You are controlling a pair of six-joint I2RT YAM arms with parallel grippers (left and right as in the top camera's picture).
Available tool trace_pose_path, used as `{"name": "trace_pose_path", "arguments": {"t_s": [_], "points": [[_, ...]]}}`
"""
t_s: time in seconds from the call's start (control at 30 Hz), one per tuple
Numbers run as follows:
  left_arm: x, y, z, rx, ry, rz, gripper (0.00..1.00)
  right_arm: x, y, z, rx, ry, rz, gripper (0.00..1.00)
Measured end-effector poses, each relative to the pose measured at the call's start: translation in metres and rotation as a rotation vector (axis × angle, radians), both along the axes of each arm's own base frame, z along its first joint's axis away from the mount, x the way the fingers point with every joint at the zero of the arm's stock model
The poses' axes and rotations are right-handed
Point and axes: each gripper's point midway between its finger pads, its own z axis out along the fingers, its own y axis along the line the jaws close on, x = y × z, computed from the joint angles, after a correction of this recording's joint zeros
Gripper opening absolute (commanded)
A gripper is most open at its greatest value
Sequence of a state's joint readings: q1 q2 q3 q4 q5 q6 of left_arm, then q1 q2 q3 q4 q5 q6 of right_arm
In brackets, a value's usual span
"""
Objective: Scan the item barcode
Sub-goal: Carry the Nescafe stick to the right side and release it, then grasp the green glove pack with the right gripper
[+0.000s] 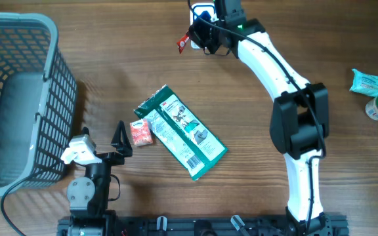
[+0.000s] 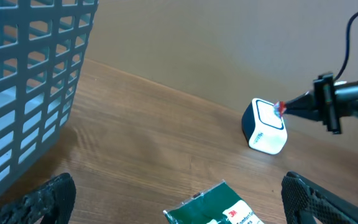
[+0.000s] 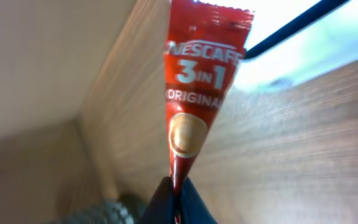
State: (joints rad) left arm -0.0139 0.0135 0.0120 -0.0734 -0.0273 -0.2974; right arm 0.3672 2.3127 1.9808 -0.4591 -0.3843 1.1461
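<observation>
While the right gripper (image 1: 193,39) pinches the red sachet (image 1: 184,44) at the far edge of the worktop (image 1: 241,196), the overhead view puts it just beside the scanner (image 1: 202,11), presumably to present its print to the reading window. The left gripper (image 1: 119,136) rests wide open and empty near the basket (image 1: 18,98), just beside a pink box (image 1: 140,133) and a green packet (image 1: 179,134) (likely the next items).

From the left wrist, the scanner (image 2: 265,127) stands on the wood with the sachet's tip (image 2: 281,109) at its face; whether they touch I cannot tell.

The right wrist shows the sachet (image 3: 197,93) clamped by its lower end between closed fingers (image 3: 191,204), leaving most of it free to scan. The brand side faces this camera and no barcode shows, so the code is probably on the far side.
</observation>
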Motion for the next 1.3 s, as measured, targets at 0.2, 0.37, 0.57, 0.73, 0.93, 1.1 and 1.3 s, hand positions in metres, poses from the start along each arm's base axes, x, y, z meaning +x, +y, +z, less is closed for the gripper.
{"name": "trace_pose_path", "arguments": {"t_s": [0.2, 0.37, 0.57, 0.73, 0.93, 1.1, 1.3], "points": [[0.0, 0.0, 0.0, 0.0, 0.0, 0.0, 1.0, 0.025, -0.017, -0.023, -0.047, -0.014, -0.168, 0.05], [0.0, 0.0, 0.0, 0.0, 0.0, 0.0, 1.0, -0.004, -0.048, -0.053, -0.185, 0.15, -0.181, 0.05], [0.0, 0.0, 0.0, 0.0, 0.0, 0.0, 1.0, -0.053, -0.189, -0.022, -0.36, 0.356, -0.213, 0.04], [0.0, 0.0, 0.0, 0.0, 0.0, 0.0, 1.0, -0.08, -0.325, -0.011, -0.603, 0.354, -0.168, 0.04], [0.0, 0.0, 0.0, 0.0, 0.0, 0.0, 1.0, -0.09, -0.476, -0.057, -0.708, 0.301, -0.25, 0.04], [0.0, 0.0, 0.0, 0.0, 0.0, 0.0, 1.0, -0.087, -0.502, -0.099, -0.717, 0.295, -0.207, 0.26], [0.0, 0.0, 0.0, 0.0, 0.0, 0.0, 1.0, -0.097, -0.499, -0.089, -0.714, 0.37, -0.177, 0.97]]}}
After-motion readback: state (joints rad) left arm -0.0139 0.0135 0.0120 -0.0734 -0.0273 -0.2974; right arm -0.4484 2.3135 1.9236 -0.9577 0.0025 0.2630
